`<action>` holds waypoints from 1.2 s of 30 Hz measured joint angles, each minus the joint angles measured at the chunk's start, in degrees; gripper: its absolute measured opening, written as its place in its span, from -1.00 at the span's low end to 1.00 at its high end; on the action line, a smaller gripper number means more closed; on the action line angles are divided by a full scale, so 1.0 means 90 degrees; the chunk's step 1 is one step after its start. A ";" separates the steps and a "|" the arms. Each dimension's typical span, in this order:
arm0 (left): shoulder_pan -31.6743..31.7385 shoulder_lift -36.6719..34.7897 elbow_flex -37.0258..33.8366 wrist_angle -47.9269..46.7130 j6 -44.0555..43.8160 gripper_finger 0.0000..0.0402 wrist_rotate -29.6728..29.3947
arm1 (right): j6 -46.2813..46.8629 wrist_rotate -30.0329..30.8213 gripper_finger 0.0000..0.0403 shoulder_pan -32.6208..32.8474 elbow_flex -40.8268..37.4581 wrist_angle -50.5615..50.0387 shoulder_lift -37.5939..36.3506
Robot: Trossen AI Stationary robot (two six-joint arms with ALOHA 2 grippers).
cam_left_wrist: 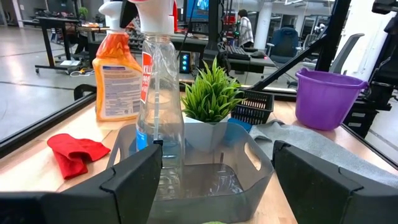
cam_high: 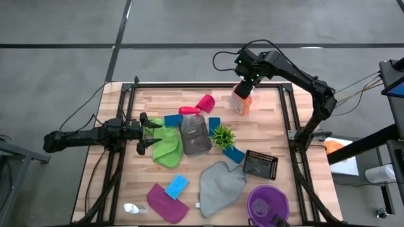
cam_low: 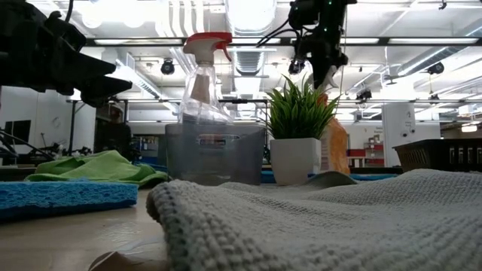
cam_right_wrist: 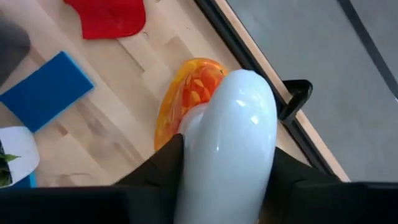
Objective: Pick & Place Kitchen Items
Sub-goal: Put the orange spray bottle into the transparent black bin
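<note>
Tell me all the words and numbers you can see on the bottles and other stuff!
Orange spray bottle: it has a label with blue and white print, but it is too blurred to read.
Clear spray bottle: a red strip label, also too small to read.
Grey bin: a raised mark on its front wall, not readable.
Nothing else on the table shows any words or numbers.

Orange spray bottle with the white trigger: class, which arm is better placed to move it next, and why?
The right arm. Its gripper is already shut on the orange spray bottle at the table's far edge, while the left gripper waits open by the green cloth.
</note>
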 joint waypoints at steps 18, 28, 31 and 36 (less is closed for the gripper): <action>-0.0001 0.0000 0.0000 -0.0002 -0.0002 0.53 -0.0002 | -0.0481 0.0024 -0.37 0.0179 -0.0009 0.1191 -0.1274; 0.0000 0.0000 0.0000 -0.0002 0.0000 0.53 -0.0002 | -0.1251 -0.0100 -0.37 0.0686 -0.0005 0.2948 -0.2153; 0.0000 0.0001 0.0000 -0.0002 0.0000 0.53 -0.0002 | -0.1508 -0.0134 -0.37 0.0881 -0.0005 0.3384 -0.2248; 0.0001 0.0000 0.0000 -0.0002 -0.0001 0.53 -0.0001 | -0.1828 -0.0290 -0.37 0.1207 0.0000 0.3901 -0.2251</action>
